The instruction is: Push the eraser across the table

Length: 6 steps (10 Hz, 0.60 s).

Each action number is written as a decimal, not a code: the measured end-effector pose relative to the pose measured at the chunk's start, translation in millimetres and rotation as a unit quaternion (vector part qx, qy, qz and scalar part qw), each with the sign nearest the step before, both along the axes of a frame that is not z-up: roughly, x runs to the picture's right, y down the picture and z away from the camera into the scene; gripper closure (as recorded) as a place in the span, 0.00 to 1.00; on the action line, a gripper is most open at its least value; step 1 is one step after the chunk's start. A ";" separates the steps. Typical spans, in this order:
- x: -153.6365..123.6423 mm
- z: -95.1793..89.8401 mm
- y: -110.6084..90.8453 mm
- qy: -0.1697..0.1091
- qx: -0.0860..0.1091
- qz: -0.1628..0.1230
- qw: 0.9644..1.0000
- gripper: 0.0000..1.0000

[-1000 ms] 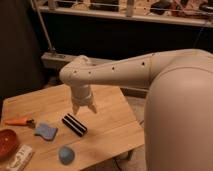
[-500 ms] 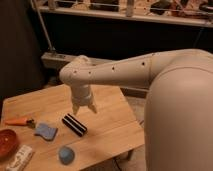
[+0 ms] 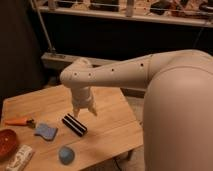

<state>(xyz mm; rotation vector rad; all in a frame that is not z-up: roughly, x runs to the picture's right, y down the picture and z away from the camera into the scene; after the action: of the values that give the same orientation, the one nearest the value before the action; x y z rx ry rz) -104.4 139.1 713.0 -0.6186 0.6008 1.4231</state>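
Note:
The eraser [image 3: 74, 124], a small black oblong block with pale stripes, lies on the light wooden table [image 3: 107, 130] near its middle, angled from upper left to lower right. My gripper [image 3: 84, 111] hangs from the pale arm well above and to the right of the eraser's far end, fingers pointing down and spread apart with nothing between them. It is not touching the eraser.
A flat blue sponge-like piece [image 3: 45, 131] lies left of the eraser. A rounded blue lump [image 3: 66, 154] sits near the front edge. An orange-handled tool [image 3: 19, 121], a red-brown bowl [image 3: 7, 142] and a pale packet [image 3: 19, 158] are at the left.

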 end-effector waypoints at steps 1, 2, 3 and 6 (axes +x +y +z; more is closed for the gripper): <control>-3.6 7.8 31.7 0.013 -0.031 -0.007 0.999 0.35; -6.8 13.4 53.9 0.023 -0.053 -0.014 0.998 0.35; -16.7 23.5 77.9 0.030 -0.076 -0.020 0.996 0.35; -81.0 67.8 112.3 -0.002 -0.085 -0.033 0.996 0.57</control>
<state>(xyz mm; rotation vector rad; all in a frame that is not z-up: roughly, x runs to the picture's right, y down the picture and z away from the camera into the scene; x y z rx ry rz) -185.4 251.4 780.8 -0.7287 0.7379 1.3170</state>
